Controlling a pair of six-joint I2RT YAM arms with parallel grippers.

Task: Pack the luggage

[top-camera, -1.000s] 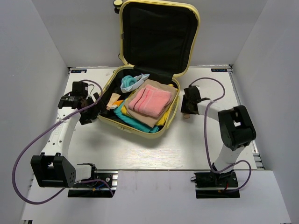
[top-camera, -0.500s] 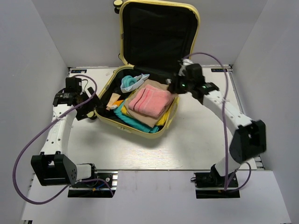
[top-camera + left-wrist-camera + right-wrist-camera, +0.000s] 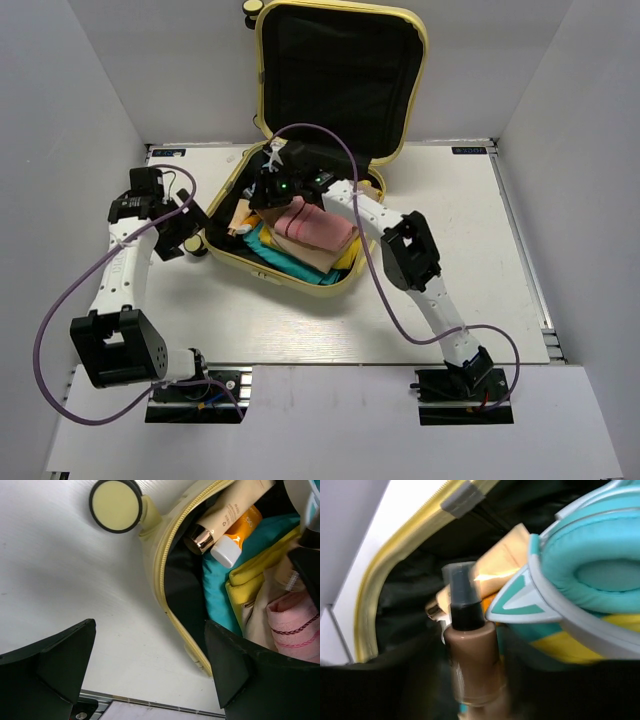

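Note:
The pale yellow luggage [image 3: 298,281] lies open on the table, its lid [image 3: 340,70] upright. It holds a pink towel [image 3: 318,222], beige, yellow and teal cloths, cosmetic tubes [image 3: 225,512] and teal headphones [image 3: 590,575]. My right gripper [image 3: 272,185] reaches over the suitcase's back left part. It is half open around a brown foundation bottle [image 3: 472,655] with a black pump top, held just above the tubes. My left gripper [image 3: 185,235] is open and empty beside the suitcase's left wall [image 3: 165,580], near a caster wheel [image 3: 115,505].
White walls close the table in on the left, right and back. The right arm stretches across the suitcase from the right. Another caster wheel [image 3: 252,9] sticks out at the lid's top left. Bare table lies in front of and right of the suitcase.
My right gripper has swung from the table right of the suitcase to over its back left part, carrying the brown bottle. My left gripper has drawn slightly back to the left.

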